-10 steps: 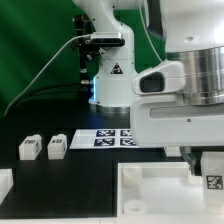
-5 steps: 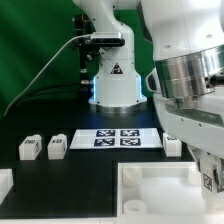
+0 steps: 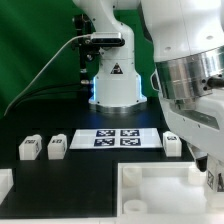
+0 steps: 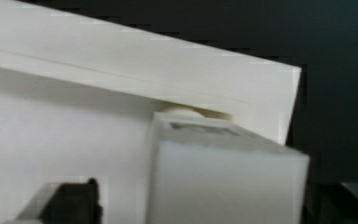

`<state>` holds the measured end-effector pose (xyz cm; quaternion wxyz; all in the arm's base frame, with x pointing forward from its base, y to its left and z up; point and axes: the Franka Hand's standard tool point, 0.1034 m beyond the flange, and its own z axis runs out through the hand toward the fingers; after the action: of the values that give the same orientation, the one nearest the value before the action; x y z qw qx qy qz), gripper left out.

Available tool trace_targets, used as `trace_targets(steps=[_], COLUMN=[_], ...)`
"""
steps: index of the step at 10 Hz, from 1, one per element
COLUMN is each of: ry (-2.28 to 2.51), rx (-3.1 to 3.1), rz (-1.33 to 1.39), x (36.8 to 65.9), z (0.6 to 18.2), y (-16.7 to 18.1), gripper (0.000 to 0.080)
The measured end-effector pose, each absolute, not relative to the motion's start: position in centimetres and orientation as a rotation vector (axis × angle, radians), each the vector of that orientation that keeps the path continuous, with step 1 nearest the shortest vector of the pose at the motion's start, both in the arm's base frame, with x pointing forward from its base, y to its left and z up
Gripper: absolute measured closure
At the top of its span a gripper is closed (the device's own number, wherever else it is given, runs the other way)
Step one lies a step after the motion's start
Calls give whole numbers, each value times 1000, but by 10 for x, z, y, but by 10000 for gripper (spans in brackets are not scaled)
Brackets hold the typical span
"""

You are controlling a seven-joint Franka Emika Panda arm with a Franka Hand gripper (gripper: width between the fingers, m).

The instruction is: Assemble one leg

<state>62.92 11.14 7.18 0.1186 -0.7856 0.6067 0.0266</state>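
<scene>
My gripper is at the exterior view's lower right, open around a white leg whose tag shows at the frame edge. The leg is over the right corner of the large white tray-like piece. In the wrist view the leg is between my two dark fingers, right above a corner of the tray piece. Two more legs lie at the left. A third leg lies by the marker board's right end.
The marker board lies flat mid-table in front of the robot's base. A white part shows at the lower left edge. A cable hangs at the back left.
My wrist has turned, uncovering the leg by the marker board. The leg has stayed at the tray's right corner.
</scene>
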Motion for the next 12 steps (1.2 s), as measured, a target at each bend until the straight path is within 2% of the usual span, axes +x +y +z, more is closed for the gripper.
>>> trace_targets(steps=[1,3,4,7,10,12], ry=[1518,1004,935,322,-265,-120], rx=[-2482,-2810,-2825,-2985,-3027,-3035], rz=[65,80,61,9,-15,-7], x=[627,622,623,623,626,626], z=[76,86,85,82,71,71], y=[109,123,125,122,116,117], gripper=[170,153,153,150,150,396])
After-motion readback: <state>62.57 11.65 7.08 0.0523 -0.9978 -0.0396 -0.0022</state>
